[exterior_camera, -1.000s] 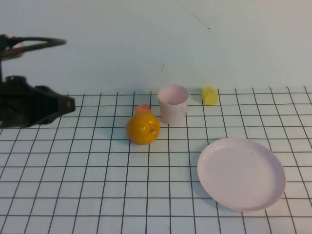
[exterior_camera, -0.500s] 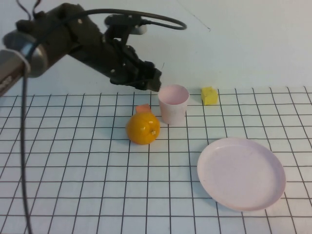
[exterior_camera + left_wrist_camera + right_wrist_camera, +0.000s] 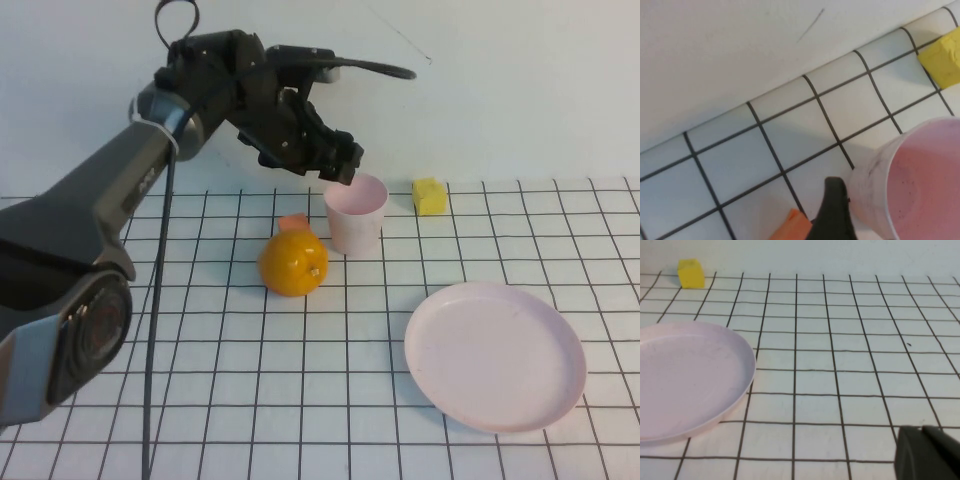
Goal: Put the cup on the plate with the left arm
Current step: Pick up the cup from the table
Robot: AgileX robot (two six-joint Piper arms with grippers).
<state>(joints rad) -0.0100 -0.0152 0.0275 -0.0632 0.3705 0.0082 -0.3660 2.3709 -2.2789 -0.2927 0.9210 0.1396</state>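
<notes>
The pale pink cup [image 3: 356, 213] stands upright at the back of the gridded table, empty. The pale pink plate [image 3: 495, 355] lies empty at the front right, apart from the cup. My left gripper [image 3: 343, 168] hangs just above the cup's back left rim. In the left wrist view one black finger [image 3: 835, 210] sits close against the outside of the cup [image 3: 920, 185]; the other finger is out of view. The gripper looks open and holds nothing. My right gripper [image 3: 927, 450] is shut and empty, low over the table to the right of the plate [image 3: 685, 380].
An orange [image 3: 294, 262] sits just left of the cup, with a small orange block [image 3: 293, 222] behind it. A yellow block [image 3: 430, 196] lies to the right of the cup near the back wall. The left arm reaches in from the left.
The left arm has swung in from the far left edge across the back of the table, and its gripper is now over the cup's rim. Cup, plate and orange have not moved.
</notes>
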